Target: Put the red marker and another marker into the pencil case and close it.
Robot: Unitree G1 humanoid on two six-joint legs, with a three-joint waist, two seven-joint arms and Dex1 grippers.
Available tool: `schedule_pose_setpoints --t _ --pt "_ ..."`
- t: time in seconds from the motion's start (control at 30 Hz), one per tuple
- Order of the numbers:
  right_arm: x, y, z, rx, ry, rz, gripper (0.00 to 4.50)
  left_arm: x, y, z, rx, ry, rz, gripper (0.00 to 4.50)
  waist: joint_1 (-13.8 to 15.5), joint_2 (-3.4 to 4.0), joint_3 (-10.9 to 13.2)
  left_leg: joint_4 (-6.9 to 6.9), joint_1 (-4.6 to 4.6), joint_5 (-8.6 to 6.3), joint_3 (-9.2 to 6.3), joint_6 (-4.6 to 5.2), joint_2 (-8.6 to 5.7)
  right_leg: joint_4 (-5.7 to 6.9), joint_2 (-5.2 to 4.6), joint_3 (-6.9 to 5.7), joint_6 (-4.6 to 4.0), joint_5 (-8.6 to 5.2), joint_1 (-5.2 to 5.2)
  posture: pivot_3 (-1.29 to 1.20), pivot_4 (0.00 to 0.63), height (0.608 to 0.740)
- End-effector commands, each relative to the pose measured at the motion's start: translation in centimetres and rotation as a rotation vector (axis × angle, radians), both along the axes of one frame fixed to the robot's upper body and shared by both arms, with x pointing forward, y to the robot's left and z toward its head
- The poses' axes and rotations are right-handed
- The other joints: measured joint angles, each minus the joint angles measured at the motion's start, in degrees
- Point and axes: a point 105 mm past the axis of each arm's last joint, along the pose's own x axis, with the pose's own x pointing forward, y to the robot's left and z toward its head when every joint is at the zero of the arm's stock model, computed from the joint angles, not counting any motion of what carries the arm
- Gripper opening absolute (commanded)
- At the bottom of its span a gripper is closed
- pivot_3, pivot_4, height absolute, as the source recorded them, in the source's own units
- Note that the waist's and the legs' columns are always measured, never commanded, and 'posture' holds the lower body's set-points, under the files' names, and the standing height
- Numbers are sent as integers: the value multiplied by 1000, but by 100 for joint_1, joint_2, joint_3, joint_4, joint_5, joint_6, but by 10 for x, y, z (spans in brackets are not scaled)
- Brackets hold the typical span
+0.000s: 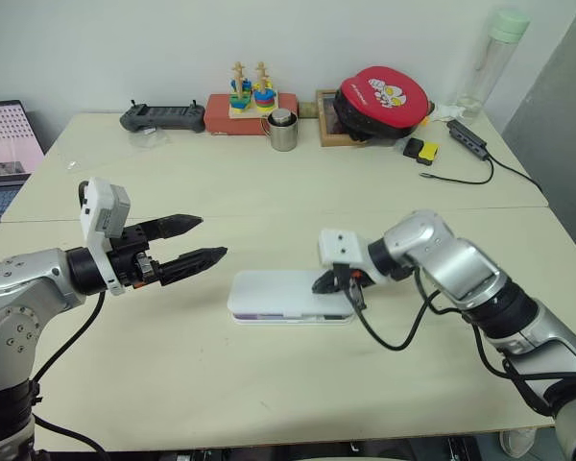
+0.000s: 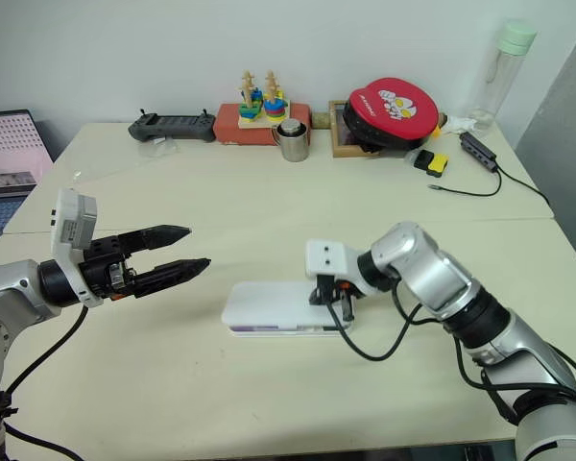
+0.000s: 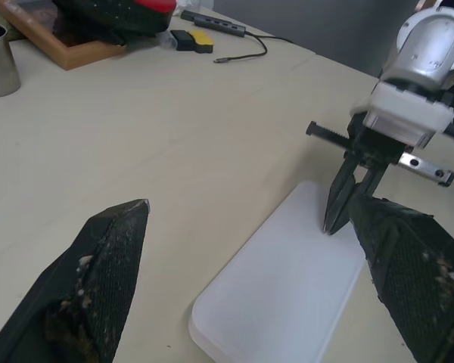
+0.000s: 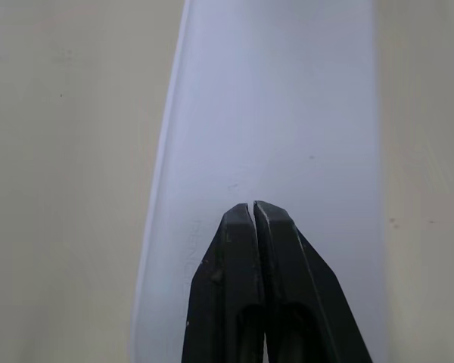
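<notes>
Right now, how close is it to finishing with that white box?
Nearly done, it seems. The pencil case lies with its lid down and no markers are left on the table, so they are presumably inside. The right claw, shut, has its tips on the lid's right end, apparently pressing it closed. The left claw hangs open beside it. What's left is to confirm that the lid has latched.

White pencil case [image 1: 286,296] on a pale beige table [image 1: 269,192]; both tools' fingers [image 1: 187,243] black.

Left gripper [image 1: 204,238] hanging out mid-air pointing right with fingers spread wide, right gripper [image 1: 324,284] angled down and leftward, fingertips [image 4: 255,215] pinched completely together.
</notes>
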Motion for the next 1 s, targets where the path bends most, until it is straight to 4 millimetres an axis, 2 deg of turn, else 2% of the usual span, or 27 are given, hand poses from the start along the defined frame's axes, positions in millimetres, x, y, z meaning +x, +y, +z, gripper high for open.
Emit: schedule_pose_setpoints --t 0.03,0.13,0.27,0.3,0.4,0.57,0.7,0.8,0.93,1.0 --pt "3 -4 -12 -29 2 -45 73 -7 -7 6 24 -22 -63 4500 -2 -4 -2 0 1 0 -2 0 1 -1 1 0 0 0 3 0 150 740" --pt "3 -3 -2 49 31 -79 73 -6 -7 5 38 -16 -72 4500 1 -4 -2 3 2 0 -3 0 2 0 1 2 0 0 7 0 150 740" --pt "8 -4 34 293 27 -131 73 5 -6 5 32 -45 -38 4500 14 -2 0 4 0 0 -5 0 1 0 1 3 0 0 5 0 150 740" --pt "13 -7 45 360 21 -170 73 10 -6 4 24 -48 -23 4500 14 0 1 4 -2 0 -5 0 0 0 1 4 0 0 3 0 150 740" --pt "27 -28 67 504 12 -310 518 29 -3 1 5 -65 61 4500 27 0 1 4 -2 0 -6 0 -2 0 1 -1 0 0 2 0 150 740" --pt "46 -81 71 561 -23 -571 1614 65 11 -9 23 -98 264 4500 61 -3 0 6 -3 0 -9 0 -6 0 -1 -4 0 0 6 0 150 740" --pt "51 -112 66 583 -37 -739 2628 80 28 -17 44 -125 390 4500 19 -2 0 0 -3 0 1 0 -4 3 -1 -3 0 0 -4 0 150 740" --pt "49 -123 66 616 -47 -797 3312 86 46 -29 62 -112 481 4500 2 -2 0 -2 -3 0 10 0 -1 7 1 0 0 0 -11 0 150 740" --pt "48 -128 62 603 -59 -826 4419 82 58 -37 57 -88 519 4500 7 -2 0 1 -5 0 15 0 -2 9 0 5 0 0 -14 0 150 740" --pt "49 -129 58 598 -60 -832 4477 76 65 -43 80 -67 532 4500 8 -2 0 0 -4 0 14 0 -2 10 0 5 0 0 -14 0 150 740"
